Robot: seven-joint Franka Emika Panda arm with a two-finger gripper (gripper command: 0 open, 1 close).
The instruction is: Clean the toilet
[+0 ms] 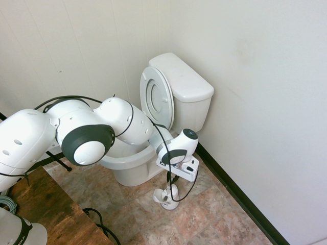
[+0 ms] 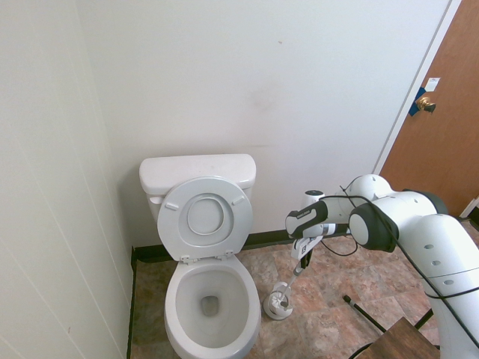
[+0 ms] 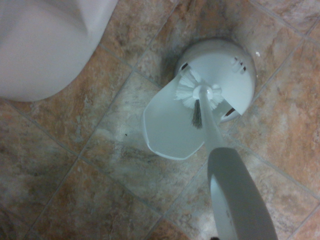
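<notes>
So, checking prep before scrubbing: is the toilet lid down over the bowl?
No, the lid stands raised against the tank, leaving the bowl open.

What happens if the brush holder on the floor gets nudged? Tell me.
The brush holder looks like thin white plastic, so probably light and apt to slide on the smooth tiled floor. Its base looks rounded and its flap is open, so it could tip. The brush head sits at its mouth and might drag it.

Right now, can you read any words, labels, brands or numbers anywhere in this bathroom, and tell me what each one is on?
No legible text in any view.
Toilet: no brand mark visible.
Brush holder: plain white, no print.
Small white tag on the door frame: too small to read.
Dark-banded white part, bottom corner, first exterior view: faint lettering, too blurred to read.
</notes>
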